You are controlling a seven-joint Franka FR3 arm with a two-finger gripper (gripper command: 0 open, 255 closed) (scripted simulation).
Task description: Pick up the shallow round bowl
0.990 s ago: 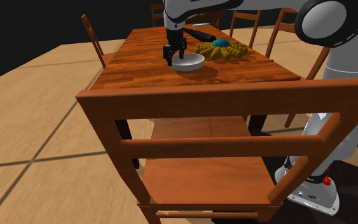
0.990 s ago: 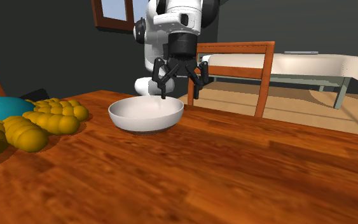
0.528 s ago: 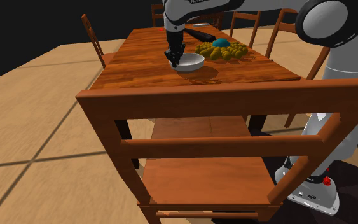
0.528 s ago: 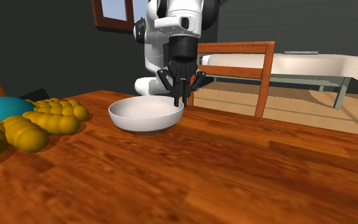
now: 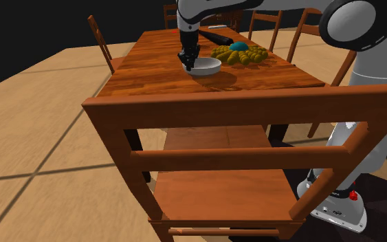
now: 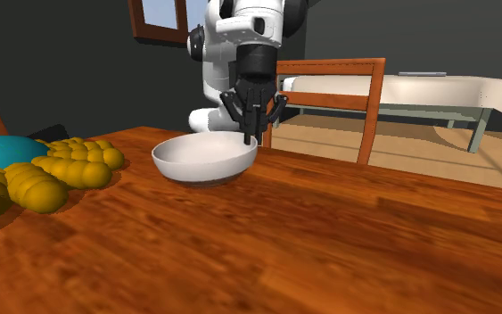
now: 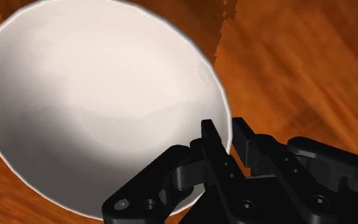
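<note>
The white bowl rests on the wooden tabletop, left of centre in the second exterior view. The black fingers pinch its right-hand rim, one inside, one outside, with the bowl's body lying leftward of them.

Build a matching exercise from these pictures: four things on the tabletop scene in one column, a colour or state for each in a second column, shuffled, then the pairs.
Things
1. bowl
2. table
3. lumpy heap
4. dome

Colour or state
A. teal
B. white, rim clasped between the jaws
C. yellow
D. reddish-brown wood grain

Pairs: 1-B, 2-D, 3-C, 4-A
</note>
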